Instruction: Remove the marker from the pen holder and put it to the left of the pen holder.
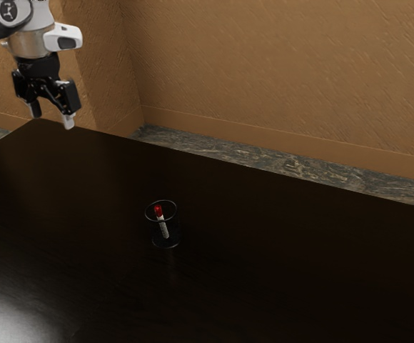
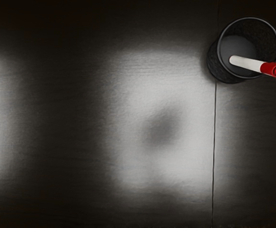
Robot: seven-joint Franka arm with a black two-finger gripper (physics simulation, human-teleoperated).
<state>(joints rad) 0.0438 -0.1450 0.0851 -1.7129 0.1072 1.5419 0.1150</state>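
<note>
**Marker leans in pen holder as open hand hangs well apart**

The white marker (image 2: 246,63) tilts inside the dark, round pen holder (image 1: 166,246) on a dark bench (image 1: 285,257), its red end up at the rim. Toward the exterior view's far left, the black two-finger hand (image 1: 51,117) hangs in the air above the holder's level, fingers spread wide, gripping nothing.

The dark worktop (image 1: 285,257) has pale glare on it and a thin seam (image 2: 213,156). Beyond it lies a mottled stone floor (image 1: 300,167), then a textured orange-brown wall (image 1: 278,64) with a plain skirting (image 1: 264,138) along its foot.
</note>
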